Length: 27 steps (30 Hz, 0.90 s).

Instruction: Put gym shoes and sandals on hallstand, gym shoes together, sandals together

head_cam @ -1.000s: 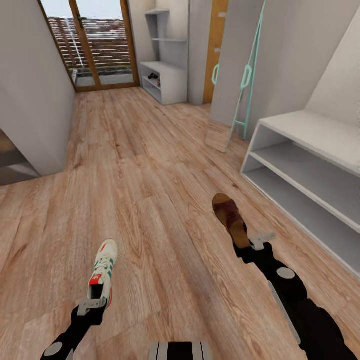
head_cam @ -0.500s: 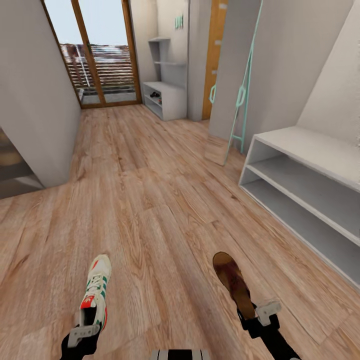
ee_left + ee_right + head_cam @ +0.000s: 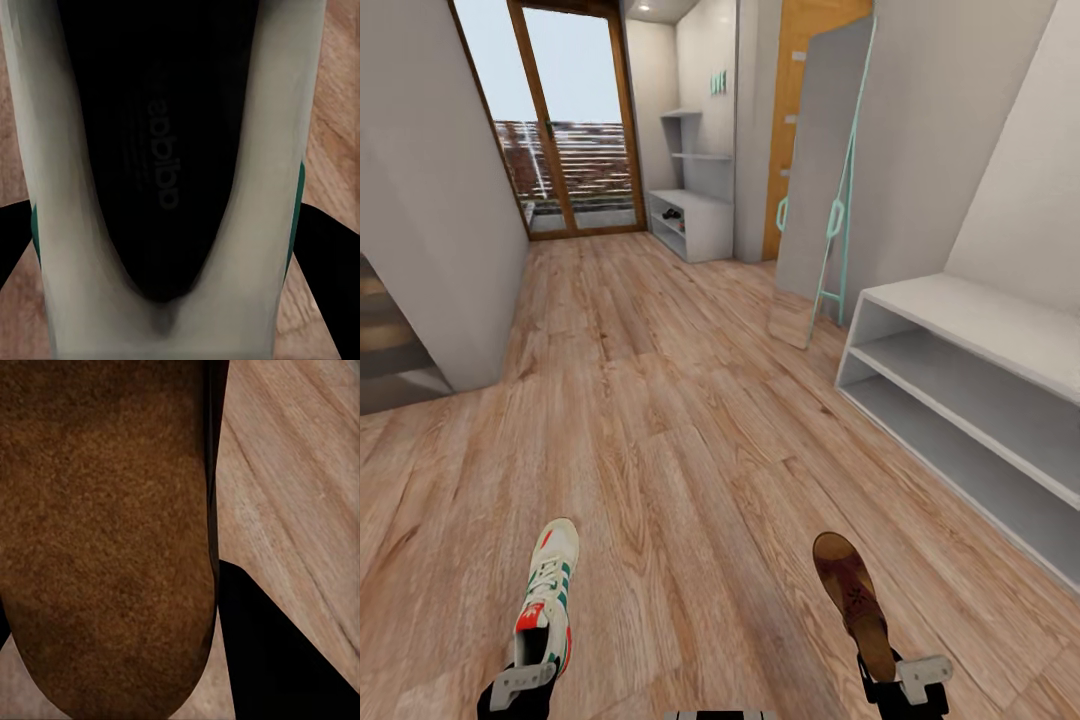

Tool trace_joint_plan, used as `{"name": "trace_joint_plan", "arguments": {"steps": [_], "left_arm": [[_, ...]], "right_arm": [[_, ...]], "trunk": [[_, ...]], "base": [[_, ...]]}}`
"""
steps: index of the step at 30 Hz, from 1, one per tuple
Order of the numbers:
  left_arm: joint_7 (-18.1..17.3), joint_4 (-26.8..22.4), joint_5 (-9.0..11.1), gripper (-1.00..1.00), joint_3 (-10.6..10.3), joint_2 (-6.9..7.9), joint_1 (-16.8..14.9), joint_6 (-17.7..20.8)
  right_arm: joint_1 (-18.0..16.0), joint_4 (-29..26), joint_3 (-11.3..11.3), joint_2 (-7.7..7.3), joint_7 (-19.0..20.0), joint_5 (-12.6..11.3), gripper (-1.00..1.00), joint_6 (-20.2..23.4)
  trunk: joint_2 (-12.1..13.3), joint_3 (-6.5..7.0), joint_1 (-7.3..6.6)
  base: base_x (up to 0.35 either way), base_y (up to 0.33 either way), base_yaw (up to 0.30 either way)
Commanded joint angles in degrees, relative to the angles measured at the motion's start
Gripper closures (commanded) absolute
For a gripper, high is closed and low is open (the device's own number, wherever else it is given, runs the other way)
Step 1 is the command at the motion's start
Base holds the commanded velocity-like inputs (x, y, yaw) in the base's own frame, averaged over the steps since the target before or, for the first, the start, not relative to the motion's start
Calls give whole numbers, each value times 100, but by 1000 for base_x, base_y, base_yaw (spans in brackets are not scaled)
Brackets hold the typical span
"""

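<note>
Gym shoe (image 3: pixel 547 597) in left jaws, sandal (image 3: pixel 852 603) — right jaws

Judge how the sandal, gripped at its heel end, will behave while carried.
The sandal sticks out forward from the right gripper, so it may droop or swing. It looks flat and thin, probably light. Its grainy footbed probably resists slipping.

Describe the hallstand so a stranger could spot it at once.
Look down the wood-plank corridor floor to the glass door at its far end. Right of it stands the hallstand, pale grey-white, with floating shelves above, unlike the plain low white bench nearby.
</note>
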Motion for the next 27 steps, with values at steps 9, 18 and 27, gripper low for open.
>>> {"name": "trace_joint_plan", "arguments": {"steps": [9, 18, 27], "left_arm": [[-51, 8, -35, 100, 48, -7, -5, -17], [-51, 12, -35, 100, 47, -6, -5, -17], [-51, 12, -35, 100, 40, -11, -5, -17]], "right_arm": [[-3, 232, 34, 2, -34, -13, 100, -33], [-3, 339, 33, 3, -34, -17, 100, -87], [-3, 481, 34, 31, -38, -18, 100, -264]], "trunk": [[-2, 16, -1], [-2, 91, -1], [-2, 172, -1]], "base": [[0, 0, 0], [0, 0, 0], [0, 0, 0]]}}
